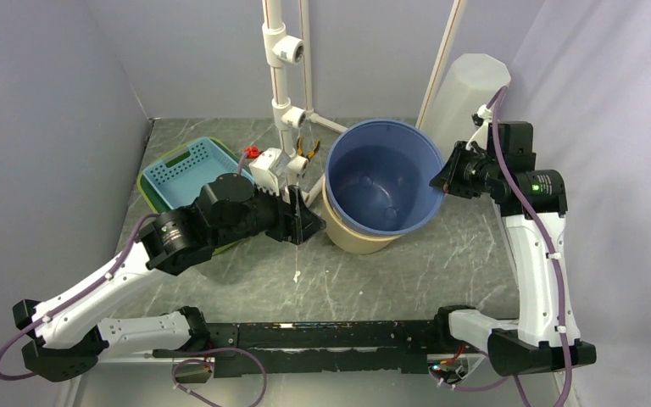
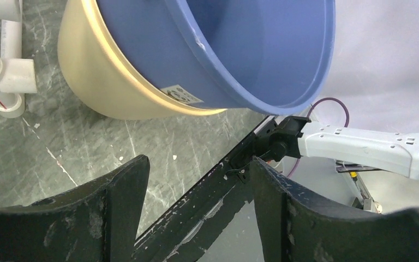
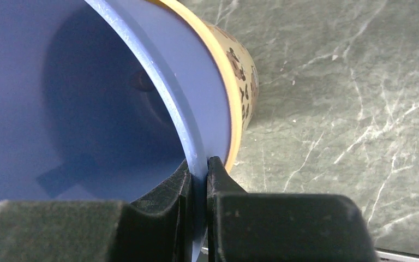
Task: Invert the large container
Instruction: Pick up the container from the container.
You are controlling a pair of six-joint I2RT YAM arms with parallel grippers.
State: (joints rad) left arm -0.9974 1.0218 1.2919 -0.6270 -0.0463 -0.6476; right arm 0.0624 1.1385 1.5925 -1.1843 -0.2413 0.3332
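Pale lilac walls [image 1: 51, 85] enclose on three sides a grey-green table [image 1: 441, 254] with light marble veining, seen from above and behind the arm bases. Near the middle of the table, slightly towards the back, stands the large blue container [image 1: 383, 174], mouth upward and tilted, its lower part nested in a tan container [image 1: 356, 237] that rests on the table; the tan wall shows below and to the left of the blue rim. Behind and to the right of the blue container, against the wall, stands a white faceted vessel [image 1: 466, 93]. Well to the left of the blue container lies a teal basket [image 1: 188, 165] with a perforated floor, partly hidden by the left arm. Just left of the blue container rises a white pipe frame [image 1: 284, 85], its foot on the table. The right gripper [image 3: 199, 169] meets the blue container at its right rim, its jaws pinched narrow on the rim wall, one finger inside and one outside. The left gripper [image 2: 196, 164] hangs just left of the two nested containers, jaws spread wide and holding nothing. Orange-handled pliers [image 1: 308, 148] lie between the pipe frame and the blue container. A white speck [image 1: 296, 275] lies on the table in front of the blue container, to its left.
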